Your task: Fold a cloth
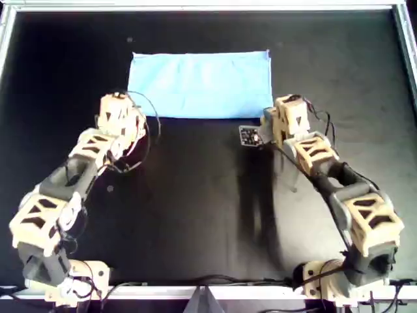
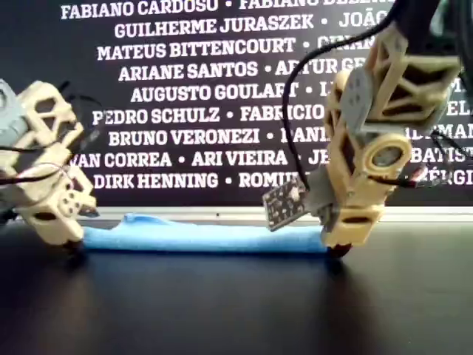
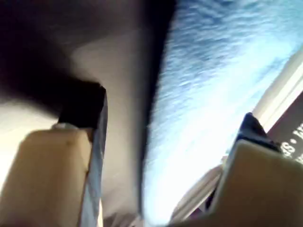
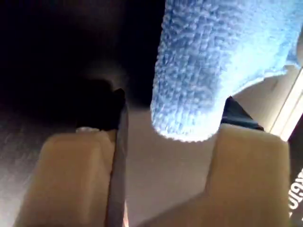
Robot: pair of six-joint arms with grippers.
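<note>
The left gripper (image 3: 161,156) had its 2 jaws spread well apart, gripping nothing; in its wrist view the cloth's (image 3: 208,94) edge ran between them, nearer one jaw, though contact could not be told through the blur. The right gripper (image 4: 165,137) was likewise wide open, with a rounded, folded corner of the cloth (image 4: 208,61) hanging in the gap between its fingers (image 4: 246,161), close against one and clear of the other. In the overhead view the left gripper (image 1: 120,111) sat at the cloth's (image 1: 202,85) near left corner and the right gripper (image 1: 283,120) at its near right corner, both tips low at the table (image 1: 195,215). The exterior view showed both tips down at the black surface, 1 at each end of the cloth (image 2: 199,237). The cloth lay flat on the far middle of the table in the overhead view, a wide sky-blue rectangle, plain, with faint creases. From the exterior view it appeared as a low blue band, slightly raised along its near edge. A small circuit board (image 1: 249,135) stuck out from the right arm just near of the cloth's edge.
</note>
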